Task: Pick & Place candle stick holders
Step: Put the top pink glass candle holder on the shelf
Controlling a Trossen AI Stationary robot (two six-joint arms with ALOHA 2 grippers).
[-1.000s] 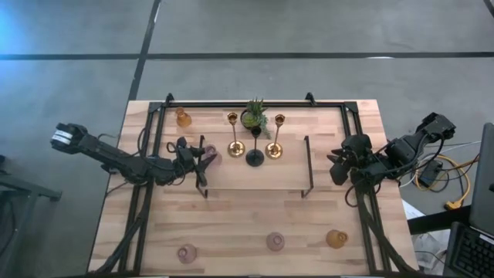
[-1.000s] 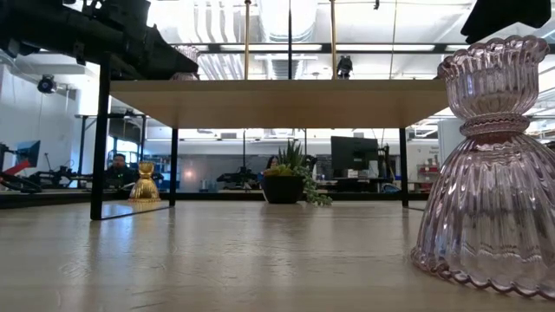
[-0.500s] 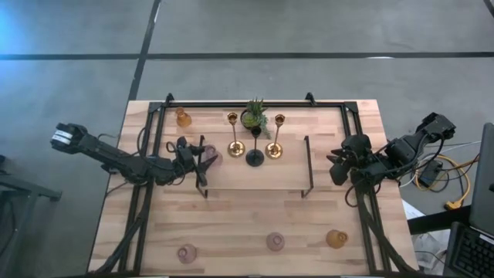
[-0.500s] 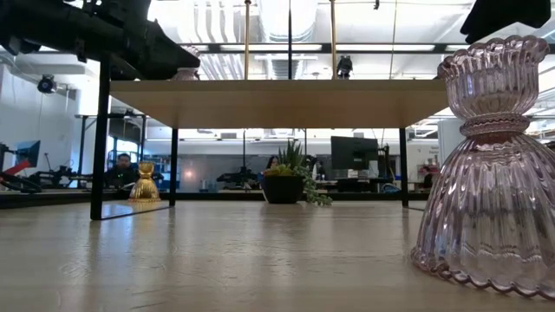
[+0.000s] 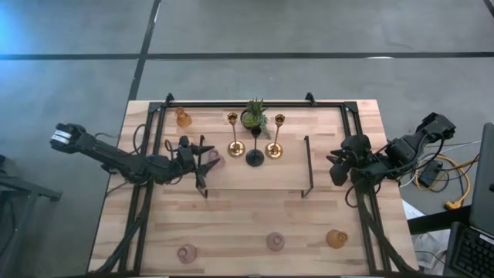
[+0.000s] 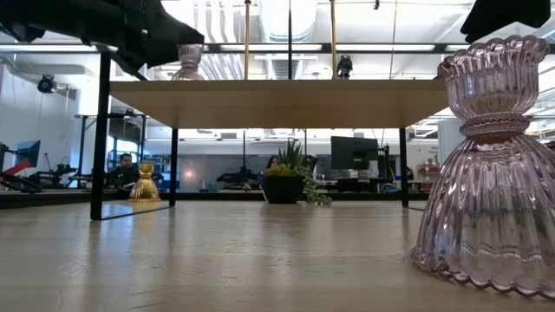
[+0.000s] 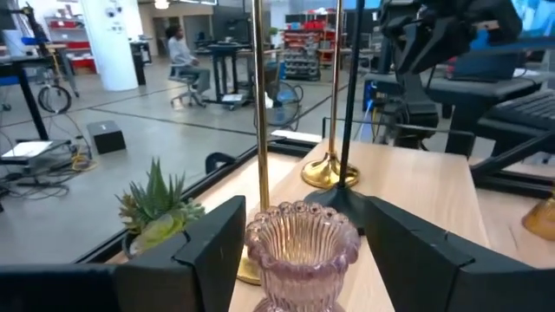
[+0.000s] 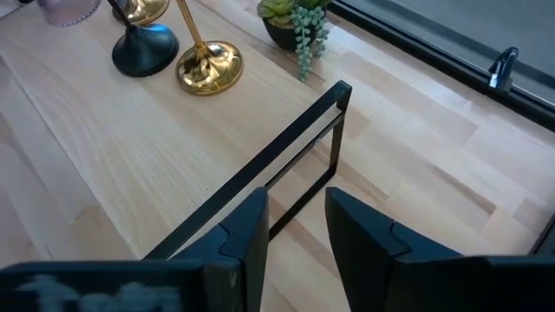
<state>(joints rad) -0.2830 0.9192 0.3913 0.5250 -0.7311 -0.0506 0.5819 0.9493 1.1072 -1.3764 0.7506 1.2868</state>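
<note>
The bench (image 5: 255, 224) is pale, matt planked wood. The pink holder (image 6: 490, 165) is ribbed, glossy clear glass. The tall gold holders (image 8: 204, 61) look like polished metal; the black one (image 8: 143, 48) has a smooth sheen. The shelf frame (image 8: 286, 147) is matt black metal.

You have the left gripper (image 7: 299, 251) standing open around a pink glass holder (image 7: 301, 256), its fingers (image 7: 212, 247) clear on either side; behind it rise two gold holders (image 7: 258, 113) and a black one (image 7: 347, 104), upright. A potted plant (image 7: 156, 208) sits beside them; the right arm (image 7: 442, 35) shows farther off.
</note>
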